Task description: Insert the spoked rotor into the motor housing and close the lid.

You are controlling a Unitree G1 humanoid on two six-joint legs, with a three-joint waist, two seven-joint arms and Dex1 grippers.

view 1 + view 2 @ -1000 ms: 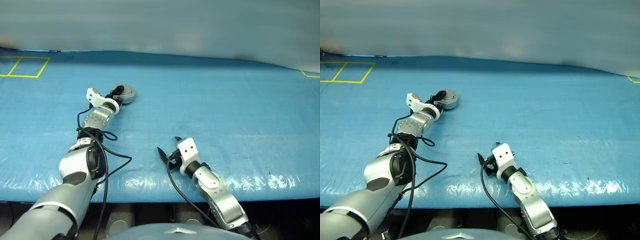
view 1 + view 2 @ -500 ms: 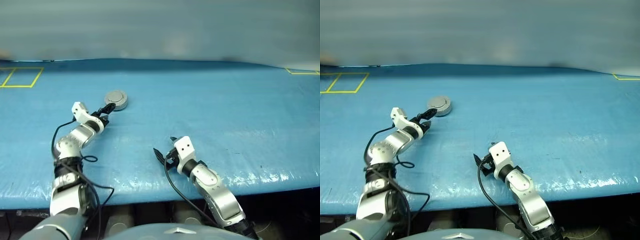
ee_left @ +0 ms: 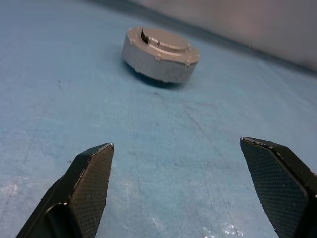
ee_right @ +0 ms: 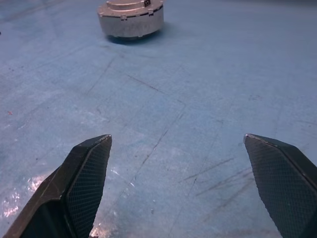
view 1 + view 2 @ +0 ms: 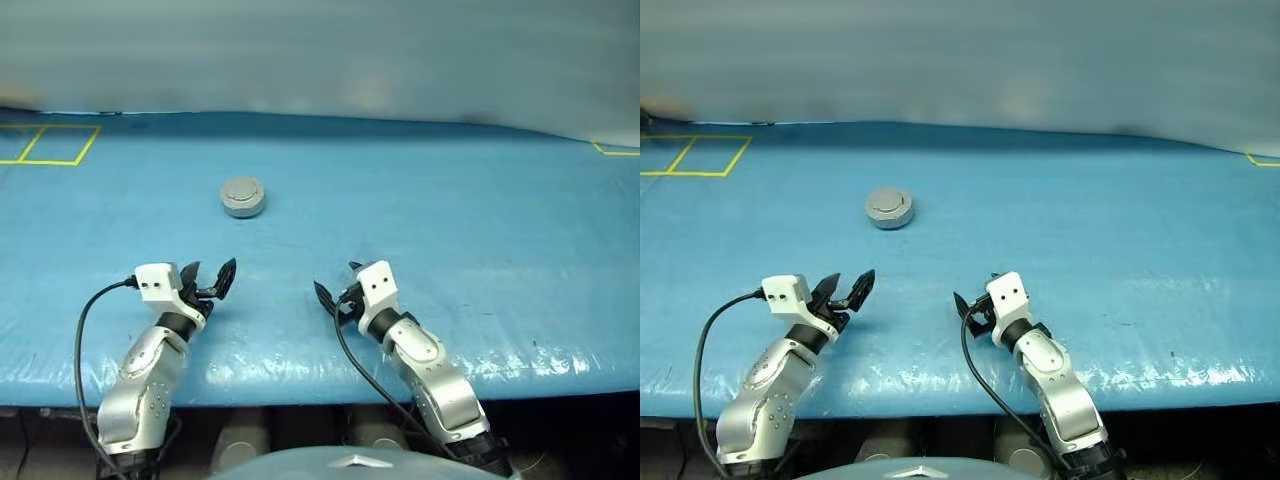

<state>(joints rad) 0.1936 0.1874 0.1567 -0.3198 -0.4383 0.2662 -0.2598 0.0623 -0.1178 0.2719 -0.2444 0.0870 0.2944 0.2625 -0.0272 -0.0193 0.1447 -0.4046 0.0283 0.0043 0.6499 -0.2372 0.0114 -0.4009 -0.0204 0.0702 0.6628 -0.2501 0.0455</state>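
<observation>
The motor housing (image 5: 242, 197) is a round grey puck standing alone on the blue table cover, towards the back left. The lid (image 3: 166, 39) sits on top of it, plain grey face and raised centre upward. The spoked rotor is hidden. My left gripper (image 5: 212, 271) hovers open and empty near the table's front edge, well short of the housing and pointing at it. To its right, my right gripper (image 5: 336, 280) is also open and empty, angled left towards the housing (image 4: 130, 19). Both wrist views show bare cover between the fingers.
The blue table cover (image 5: 460, 230) is glossy and wrinkled near its front edge (image 5: 300, 375). Yellow tape squares (image 5: 50, 145) mark the far left corner. A yellow tape corner (image 5: 615, 150) marks the far right. A grey wall runs behind the table.
My left gripper has pulled back from the housing to the table's front edge, empty and rolled. The housing stays put with the lid on it. The right gripper has barely moved.
</observation>
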